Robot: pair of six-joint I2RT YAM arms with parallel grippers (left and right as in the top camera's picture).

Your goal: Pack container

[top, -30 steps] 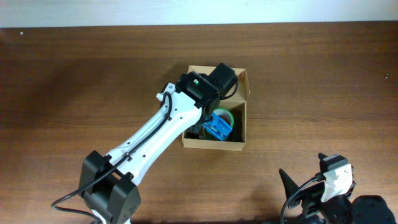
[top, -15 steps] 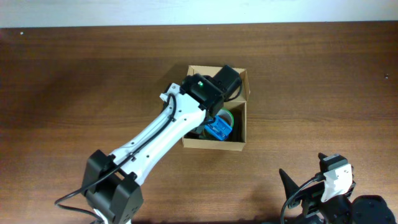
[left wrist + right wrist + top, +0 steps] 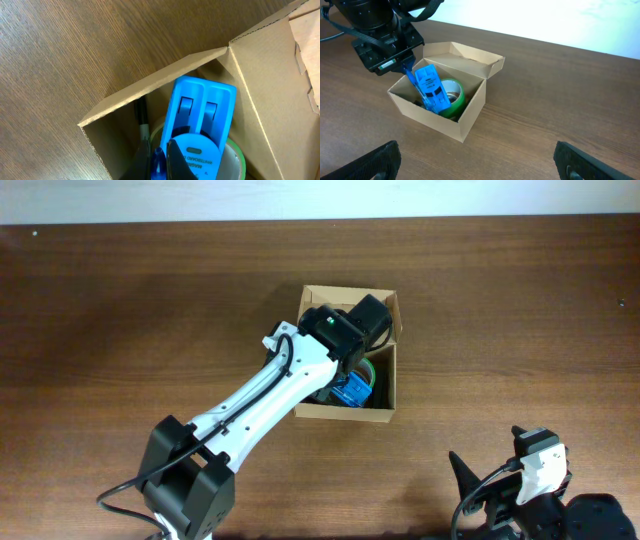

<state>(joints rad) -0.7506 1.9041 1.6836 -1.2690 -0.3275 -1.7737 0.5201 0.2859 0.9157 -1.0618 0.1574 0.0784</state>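
The container (image 3: 345, 412), a tan cardboard box with its flap lid (image 3: 470, 57) standing open, sits mid-table. My left gripper (image 3: 158, 160) hangs over its left side, shut on a slim blue pen (image 3: 411, 77) that points down into the box. Inside, a blue whiteboard eraser (image 3: 205, 110) leans on a green tape roll (image 3: 457, 97), with a black marker (image 3: 142, 120) beside them against the box wall (image 3: 150, 85). In the overhead view the left arm hides much of the box's inside. My right gripper (image 3: 477, 160) is open and holds nothing, raised at the table's near right, well away from the box.
Bare brown wooden table (image 3: 520, 330) surrounds the box on all sides. The table's far edge meets a white wall (image 3: 150, 200). The left arm (image 3: 260, 400) stretches diagonally from the near left to the box.
The left arm has slid a little to the right and towards me over the box, still shut on the blue pen. The right arm has not moved.
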